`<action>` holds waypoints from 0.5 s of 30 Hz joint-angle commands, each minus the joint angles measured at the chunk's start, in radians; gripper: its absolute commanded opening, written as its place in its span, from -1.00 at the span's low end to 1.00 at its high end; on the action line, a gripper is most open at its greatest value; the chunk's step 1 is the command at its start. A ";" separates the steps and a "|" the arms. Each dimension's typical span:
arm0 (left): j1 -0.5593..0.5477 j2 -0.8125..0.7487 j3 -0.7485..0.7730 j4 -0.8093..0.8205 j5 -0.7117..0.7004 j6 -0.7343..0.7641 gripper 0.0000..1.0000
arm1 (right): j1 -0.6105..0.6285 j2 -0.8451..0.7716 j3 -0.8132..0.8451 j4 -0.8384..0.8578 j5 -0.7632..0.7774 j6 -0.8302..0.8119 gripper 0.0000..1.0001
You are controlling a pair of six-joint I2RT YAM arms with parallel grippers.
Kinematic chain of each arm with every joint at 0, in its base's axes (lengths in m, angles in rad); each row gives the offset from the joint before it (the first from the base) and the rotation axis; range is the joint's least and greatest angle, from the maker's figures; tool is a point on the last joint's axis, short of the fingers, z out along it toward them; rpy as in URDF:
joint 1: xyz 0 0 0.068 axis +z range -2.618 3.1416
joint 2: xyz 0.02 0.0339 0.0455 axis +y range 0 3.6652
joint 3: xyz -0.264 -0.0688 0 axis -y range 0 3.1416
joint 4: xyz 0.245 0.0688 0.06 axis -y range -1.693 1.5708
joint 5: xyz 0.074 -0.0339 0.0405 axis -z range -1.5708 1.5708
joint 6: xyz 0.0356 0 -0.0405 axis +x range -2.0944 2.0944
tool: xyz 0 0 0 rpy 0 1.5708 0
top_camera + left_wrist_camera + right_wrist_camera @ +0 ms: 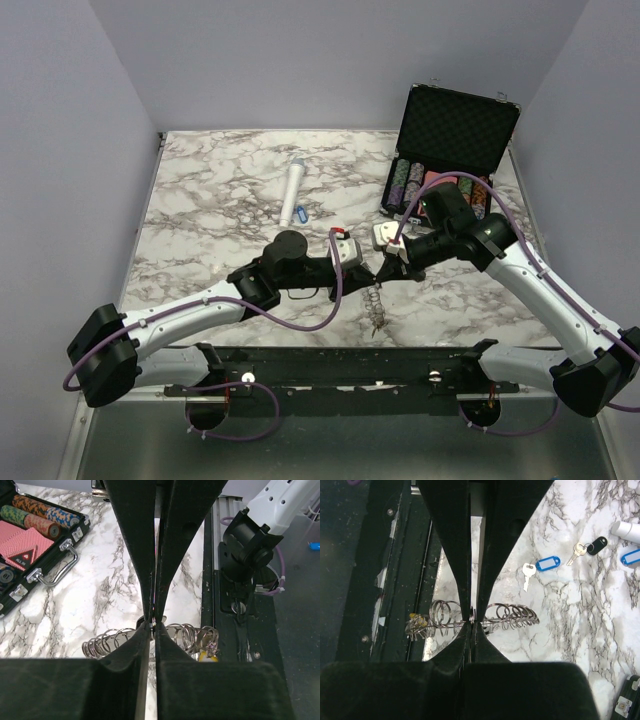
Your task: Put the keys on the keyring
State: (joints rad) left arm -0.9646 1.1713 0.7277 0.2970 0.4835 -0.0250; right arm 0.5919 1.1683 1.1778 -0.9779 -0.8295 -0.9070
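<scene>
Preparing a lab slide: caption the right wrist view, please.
Right gripper shut on the keyring, loose tagged keys lying on the marble table beyond.

No text is readable. The red card deck (20, 540) in the poker-chip case (50, 565) bears lettering too blurred to read.

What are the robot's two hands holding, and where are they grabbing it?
Both hold the keyring, a row of wire loops. The right gripper pinches it partway along, with loops sticking out on both sides. The left gripper pinches it the same way.
</scene>
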 commanded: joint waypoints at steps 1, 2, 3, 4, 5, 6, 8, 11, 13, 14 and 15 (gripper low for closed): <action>-0.005 0.019 0.047 -0.038 0.004 0.019 -0.94 | 0.003 -0.022 -0.007 0.031 -0.049 0.017 -1.00; -0.003 0.021 0.049 -0.047 0.009 0.020 -1.00 | 0.003 -0.022 -0.007 0.031 -0.049 0.019 -0.99; -0.003 0.022 0.052 -0.059 0.012 0.019 -1.00 | 0.003 -0.024 -0.007 0.033 -0.051 0.020 -0.99; -0.005 0.021 0.053 -0.067 0.013 0.020 -1.00 | 0.003 -0.025 -0.009 0.031 -0.049 0.023 -0.99; -0.005 0.016 0.052 -0.071 0.013 0.020 -1.00 | 0.003 -0.025 -0.010 0.038 -0.051 0.029 -0.98; -0.005 0.010 0.049 -0.075 0.009 0.020 -1.00 | 0.003 -0.027 -0.013 0.044 -0.049 0.040 -0.93; -0.003 -0.016 0.026 -0.056 -0.009 0.020 -1.00 | 0.003 -0.032 -0.020 0.062 -0.046 0.065 -0.75; -0.003 -0.088 -0.048 0.048 -0.045 -0.021 -1.00 | -0.006 -0.047 -0.041 0.103 -0.054 0.131 -0.36; 0.000 -0.131 -0.103 0.146 -0.063 -0.073 -1.00 | -0.021 -0.062 -0.061 0.131 -0.081 0.175 -0.27; 0.003 -0.145 -0.132 0.203 -0.075 -0.113 -1.00 | -0.032 -0.076 -0.076 0.151 -0.097 0.206 -0.25; 0.003 -0.160 -0.154 0.247 -0.085 -0.140 -1.00 | -0.044 -0.085 -0.087 0.159 -0.132 0.223 -0.22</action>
State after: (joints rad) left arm -0.9634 1.0916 0.6575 0.3149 0.4541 -0.0547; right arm 0.5797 1.1278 1.1366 -0.8997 -0.8604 -0.7956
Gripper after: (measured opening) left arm 0.008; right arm 0.369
